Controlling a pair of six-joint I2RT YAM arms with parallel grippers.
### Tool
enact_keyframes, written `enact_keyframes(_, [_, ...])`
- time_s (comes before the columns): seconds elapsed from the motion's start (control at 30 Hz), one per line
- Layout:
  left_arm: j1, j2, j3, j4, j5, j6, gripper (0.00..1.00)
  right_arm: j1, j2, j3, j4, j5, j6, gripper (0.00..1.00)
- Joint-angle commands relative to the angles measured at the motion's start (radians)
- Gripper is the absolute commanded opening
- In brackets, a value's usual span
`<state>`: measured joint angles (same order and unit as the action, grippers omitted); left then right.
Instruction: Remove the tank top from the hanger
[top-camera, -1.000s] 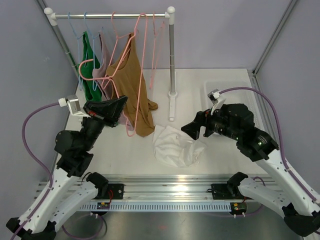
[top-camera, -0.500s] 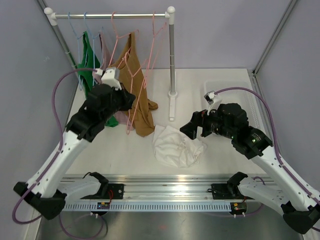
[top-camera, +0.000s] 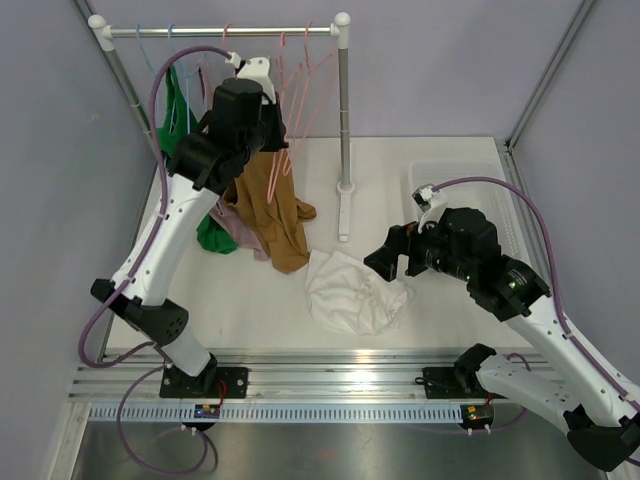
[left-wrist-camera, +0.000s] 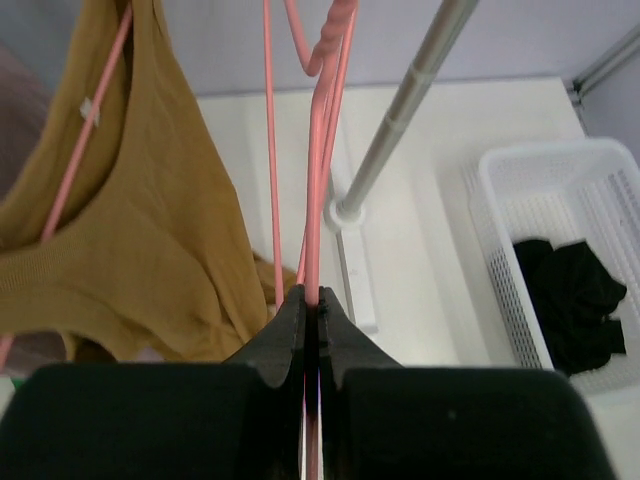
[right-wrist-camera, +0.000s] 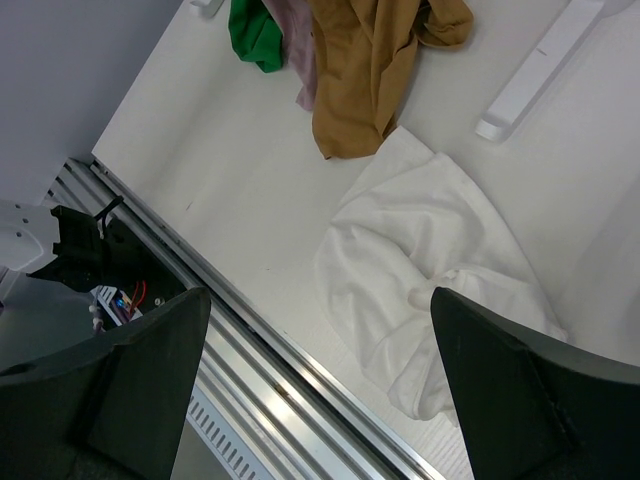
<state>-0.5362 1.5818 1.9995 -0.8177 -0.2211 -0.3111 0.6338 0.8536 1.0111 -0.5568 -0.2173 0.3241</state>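
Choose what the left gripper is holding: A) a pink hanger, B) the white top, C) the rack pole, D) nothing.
A: in the left wrist view the left gripper is shut on the thin wire of a pink hanger.

Soft, even light is falling from overhead, washing the white table (top-camera: 420, 180) almost flat. Only faint shadows are lying beside the rack foot (top-camera: 344, 215). Glare is streaking the metal rail (top-camera: 360, 378). In the left wrist view, the black fingers (left-wrist-camera: 285, 335) are blurring up close, while the pink hanger (left-wrist-camera: 320, 150) is showing fairly crisp.
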Motion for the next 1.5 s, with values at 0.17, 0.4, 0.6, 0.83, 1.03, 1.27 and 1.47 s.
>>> enact_keyframes(0.17, [0.048,0.294,0.456,-0.086,-0.024,0.109,0.0,-0.002,-0.019,0.021,0.008,0.019,-0.025,0.99])
enact_keyframes(0.4, [0.104,0.354,0.479,0.012,0.035,0.112,0.0,-0.003,-0.021,0.003,0.018,0.016,-0.025,0.99])
enact_keyframes(0.6, [0.113,0.374,0.473,0.009,0.078,0.09,0.03,-0.003,-0.021,-0.02,0.032,0.019,-0.025,1.0])
enact_keyframes(0.83, [0.113,0.224,0.272,0.061,0.117,0.066,0.38,-0.003,0.077,-0.045,0.064,0.047,-0.017,1.0])
enact_keyframes(1.03, [0.113,0.103,0.257,0.0,0.1,0.044,0.99,0.015,0.316,-0.016,0.003,0.211,0.038,0.99])
enact_keyframes(1.27, [0.113,-0.164,0.044,-0.047,0.066,0.004,0.99,0.122,0.59,-0.002,-0.012,0.374,0.099,0.99])
enact_keyframes(1.47, [0.111,-0.451,-0.268,0.023,0.068,-0.051,0.99,0.21,0.726,-0.009,-0.014,0.414,0.154,1.0])
